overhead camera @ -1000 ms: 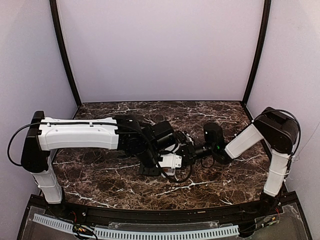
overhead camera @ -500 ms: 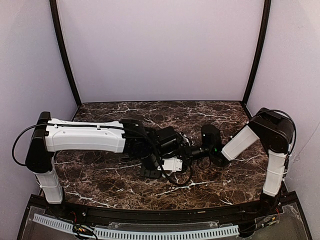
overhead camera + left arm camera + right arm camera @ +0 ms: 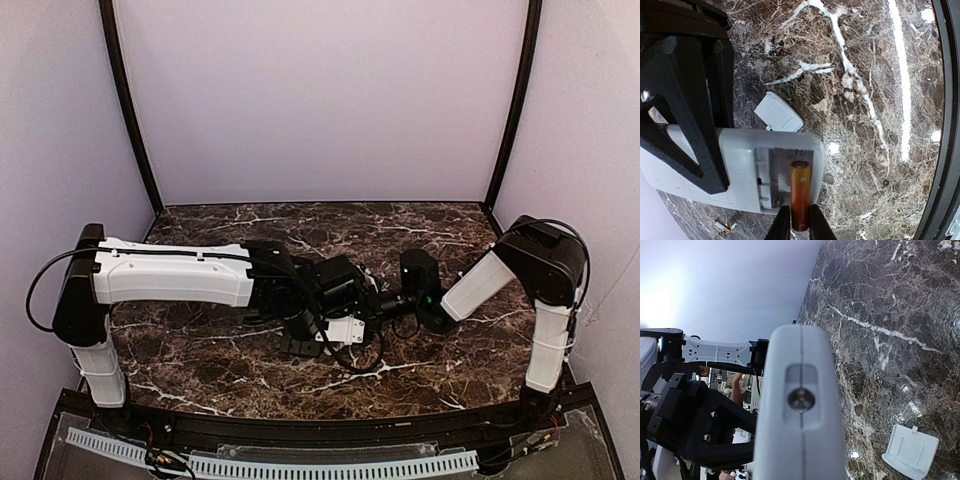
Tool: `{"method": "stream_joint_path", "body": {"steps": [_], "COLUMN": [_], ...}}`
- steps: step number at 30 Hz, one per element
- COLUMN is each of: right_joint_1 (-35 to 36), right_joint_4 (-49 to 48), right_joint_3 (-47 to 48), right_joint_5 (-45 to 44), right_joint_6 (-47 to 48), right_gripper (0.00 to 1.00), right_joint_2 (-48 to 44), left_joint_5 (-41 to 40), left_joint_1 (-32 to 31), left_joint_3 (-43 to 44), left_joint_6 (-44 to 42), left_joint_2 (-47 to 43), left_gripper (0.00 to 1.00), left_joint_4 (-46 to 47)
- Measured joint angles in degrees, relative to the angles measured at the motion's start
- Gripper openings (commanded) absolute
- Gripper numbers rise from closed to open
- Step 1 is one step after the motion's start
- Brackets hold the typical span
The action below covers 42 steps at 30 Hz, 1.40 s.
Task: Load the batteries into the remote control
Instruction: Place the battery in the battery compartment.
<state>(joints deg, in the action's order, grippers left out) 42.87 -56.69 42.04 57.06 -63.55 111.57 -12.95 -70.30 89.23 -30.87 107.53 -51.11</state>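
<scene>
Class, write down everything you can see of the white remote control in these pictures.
The slim white plastic remote control is turned plain back up, clamped across its body by the right gripper. Its battery compartment is open, the lid off. One slim orange-red battery lies partly in it, pinched by the left gripper. The end face shows a small round lamp in a recess.

Dark marble table [image 3: 880, 75], white cover piece [image 3: 778, 113], loose battery [image 3: 724, 226]

Both arms fold inward, left hand [image 3: 799, 222] and right hand [image 3: 385, 302] clamped.
</scene>
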Motion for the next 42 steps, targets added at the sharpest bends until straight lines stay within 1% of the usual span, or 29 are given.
{"method": "stream_joint_path", "body": {"steps": [5,13,15,23,26,30,33,36,40,42], "right_joint_1": [0.0,0.02,0.02,0.02,-0.28,-1.64,-3.26,-4.04,-4.0,-3.87], "right_joint_4": [0.15,0.02,-0.15,-1.18,-1.86,-3.02,-4.13,-6.1,-11.72,-13.86], "right_joint_3": [0.24,0.37,0.37,0.37,0.2,-1.16,-2.75,-4.85,-7.91,-9.11], "right_joint_5": [0.02,-0.02,-0.02,-0.09,-0.09,-0.22,-1.6,-4.22,-8.22,-10.34], "right_joint_6": [-0.02,-0.17,-0.22,-0.5,-0.57,-0.59,-0.59,-0.72,-2.86,-3.78], "right_gripper": [0.0,0.0,0.0,0.0,0.0,0.0,0.0,0.0,0.0,0.0], "right_joint_2": [0.24,0.37,0.42,0.42,0.42,0.39,0.07,-0.66,-0.7,-0.68], "left_joint_5": [0.04,0.28,0.33,-0.17,-0.72,0.02,0.5,0.48,-0.07,0.17], "left_joint_1": [0.0,0.0,0.0,0.0,0.09,1.31,3.69,7.32,11.61,11.8], "left_joint_3": [0.0,0.0,0.0,0.0,0.0,-1.03,-4.44,-10.03,-20.24,-23.61], "left_joint_6": [0.0,0.02,0.09,0.98,1.57,3.43,6.99,12.87,23.76,28.5], "left_joint_2": [0.26,0.31,0.31,0.04,-1.07,-5.66,-11.47,-17.81,-25.14,-26.25], "left_gripper": [0.18,0.31,0.37,0.44,0.46,0.5,0.51,0.51,0.54,0.53], "left_joint_4": [-0.02,0.0,0.0,0.52,1.95,5.79,11.08,17.97,27.85,30.95]}}
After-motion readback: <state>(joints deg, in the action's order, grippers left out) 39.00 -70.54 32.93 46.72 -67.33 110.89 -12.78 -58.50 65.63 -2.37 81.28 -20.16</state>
